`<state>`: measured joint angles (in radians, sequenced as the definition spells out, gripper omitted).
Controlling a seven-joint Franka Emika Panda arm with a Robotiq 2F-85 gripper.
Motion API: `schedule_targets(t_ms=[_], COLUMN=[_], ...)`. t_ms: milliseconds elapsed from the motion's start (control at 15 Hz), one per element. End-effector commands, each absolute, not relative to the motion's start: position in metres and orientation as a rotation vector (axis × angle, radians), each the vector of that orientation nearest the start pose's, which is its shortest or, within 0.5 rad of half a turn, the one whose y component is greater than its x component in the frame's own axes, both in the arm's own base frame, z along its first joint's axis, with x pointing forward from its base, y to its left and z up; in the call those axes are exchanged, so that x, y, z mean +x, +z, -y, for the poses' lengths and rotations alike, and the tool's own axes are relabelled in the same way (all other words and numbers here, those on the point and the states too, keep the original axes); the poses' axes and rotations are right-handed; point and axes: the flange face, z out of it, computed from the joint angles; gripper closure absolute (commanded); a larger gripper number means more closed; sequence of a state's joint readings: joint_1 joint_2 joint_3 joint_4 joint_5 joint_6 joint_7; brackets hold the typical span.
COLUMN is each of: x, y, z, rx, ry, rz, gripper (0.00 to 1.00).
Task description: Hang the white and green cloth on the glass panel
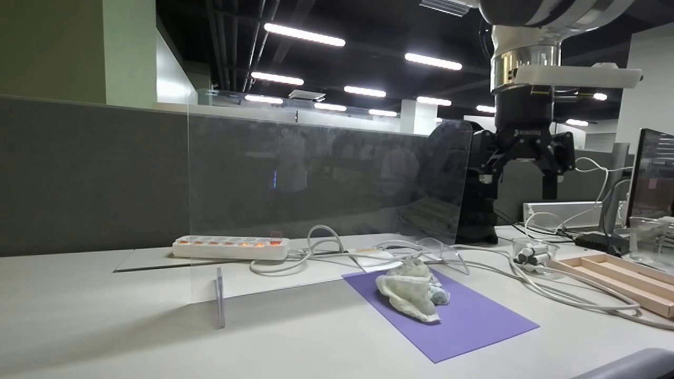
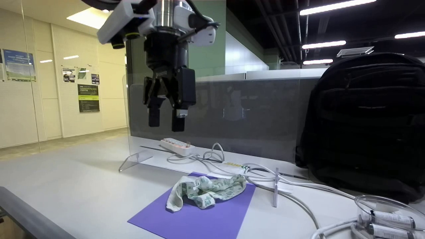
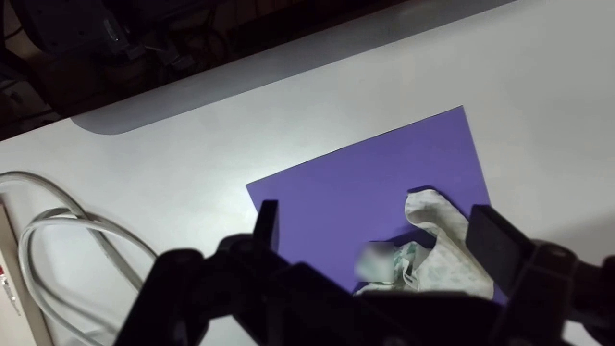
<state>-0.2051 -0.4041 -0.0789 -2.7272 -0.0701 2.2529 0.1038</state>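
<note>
Ceiling [image 1: 368, 16]: dark, with at least nine lit strip lamps [image 1: 305, 35] in an exterior view.
Partition [image 1: 95, 179]: one, grey, running along the back of the white desk [image 1: 295, 342].
Wall posters [image 2: 88, 98]: five show whole in an exterior view, with a sliver of one more at the edge.
Backpack [image 2: 362, 126]: one, black, on the desk near the partition.
Glass panel [image 1: 326, 173]: one clear sheet, upright, on two clear feet [image 2: 276, 189].
Purple mat [image 1: 474, 321]: one, flat on the desk, its far end near the base of the panel.
White and green cloth [image 2: 199, 189]: one, crumpled in folds on the mat, near the panel's base; whether it touches the glass I cannot tell.
Gripper [image 1: 518, 190]: one, black, its two fingers [image 1: 549, 187] wide apart and grasping nothing; it hangs above the desk, well apart from the cloth. In the wrist view the mat and cloth show below it, the cloth nearer to one finger.
Power strip [image 1: 231, 248]: one, white, several orange lights lit, behind the panel and partly seen through it.
Cords [image 3: 67, 223]: white, looped over the desk, too tangled to count.
Glass bowl [image 2: 365, 200]: one, holding small cylinders [image 2: 391, 217]; two show plainly in an exterior view.
Tray [image 1: 626, 275]: one, tan, near the bowl.
Monitor [image 1: 653, 173]: one, cut off at the edge of an exterior view.
</note>
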Motion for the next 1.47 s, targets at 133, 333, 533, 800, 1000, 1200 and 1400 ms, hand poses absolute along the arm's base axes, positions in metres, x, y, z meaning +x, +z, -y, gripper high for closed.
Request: schedule_targets(t_ms=[133, 333, 533, 800, 1000, 1200, 1400], x=[0.358, 0.358, 0.358, 0.372, 0.393, 0.407, 0.420], y=[0.341, 0.341, 0.342, 0.337, 0.324, 0.306, 0.289], z=[0.105, 0.105, 0.105, 0.098, 0.083, 0.063, 0.048], rx=[-3.107, -3.103, -3.103, -3.119, -3.156, -3.186, -3.207], ry=[0.117, 0.116, 0.115, -0.029, -0.124, -0.196, -0.236], rz=[-0.534, -0.538, -0.539, -0.519, -0.437, -0.341, -0.265], gripper=[0.00, 0.00, 0.00, 0.00, 0.00, 0.00, 0.00])
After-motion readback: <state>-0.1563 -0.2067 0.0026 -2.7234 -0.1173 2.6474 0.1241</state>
